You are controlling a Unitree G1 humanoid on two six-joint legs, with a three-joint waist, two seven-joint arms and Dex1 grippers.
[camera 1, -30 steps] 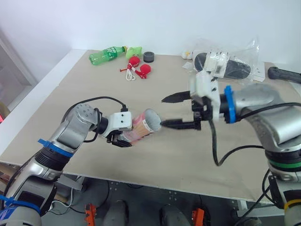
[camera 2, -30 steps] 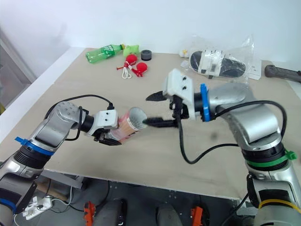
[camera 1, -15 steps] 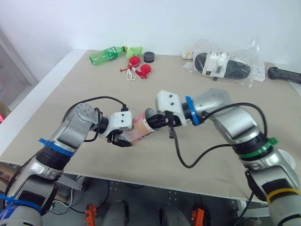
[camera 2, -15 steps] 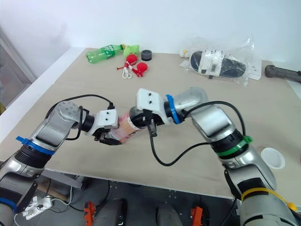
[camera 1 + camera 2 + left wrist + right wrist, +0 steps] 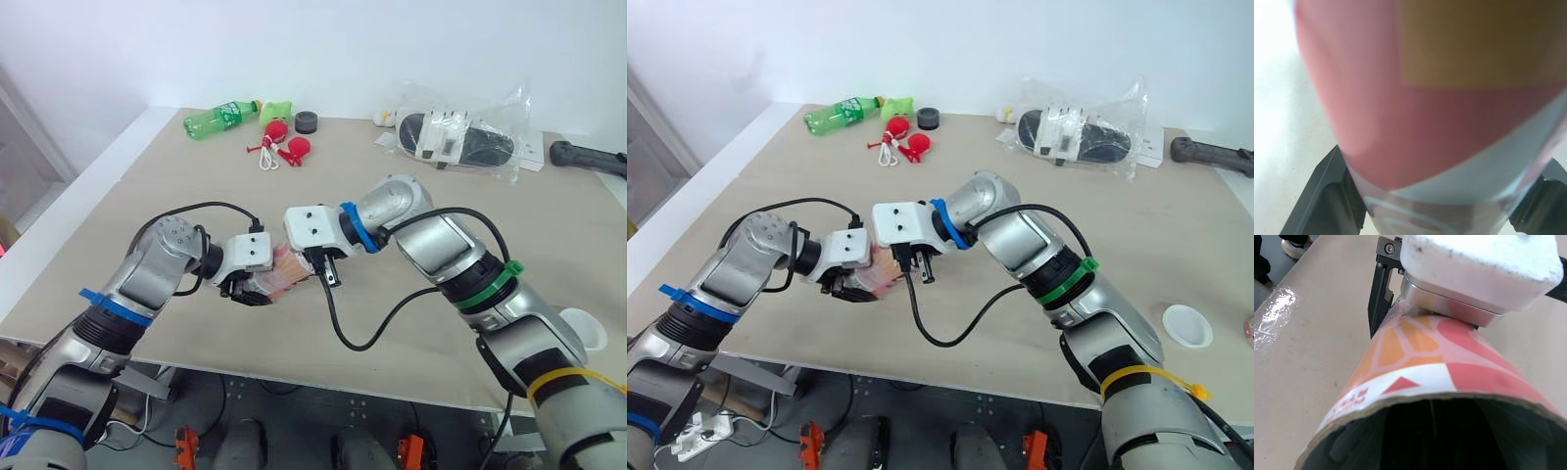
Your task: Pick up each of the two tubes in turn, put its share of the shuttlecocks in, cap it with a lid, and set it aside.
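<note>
Left eye view: clamping a pink-and-orange cardboard tube (image 5: 287, 275) in the left gripper (image 5: 257, 291), closed tight on its sides, holding it tilted just above the beige desk (image 5: 176, 186) near the front edge. Holding the right gripper (image 5: 312, 264) right at the tube's open mouth; it is shut. Lying along the far edge: a green plastic bottle (image 5: 217, 117), a black round disc (image 5: 310, 121) and a clear plastic bag (image 5: 465, 142). Sitting by the right front corner: a white round lid (image 5: 586, 328).

Left wrist view: squeezing the tube (image 5: 1440, 122) between two black fingers (image 5: 1327, 196), touching on either side.

Right wrist view: facing straight into the tube's dark mouth (image 5: 1440, 431), the left gripper (image 5: 1400, 298) gripping the far end, above the desk (image 5: 1293, 357).
</note>
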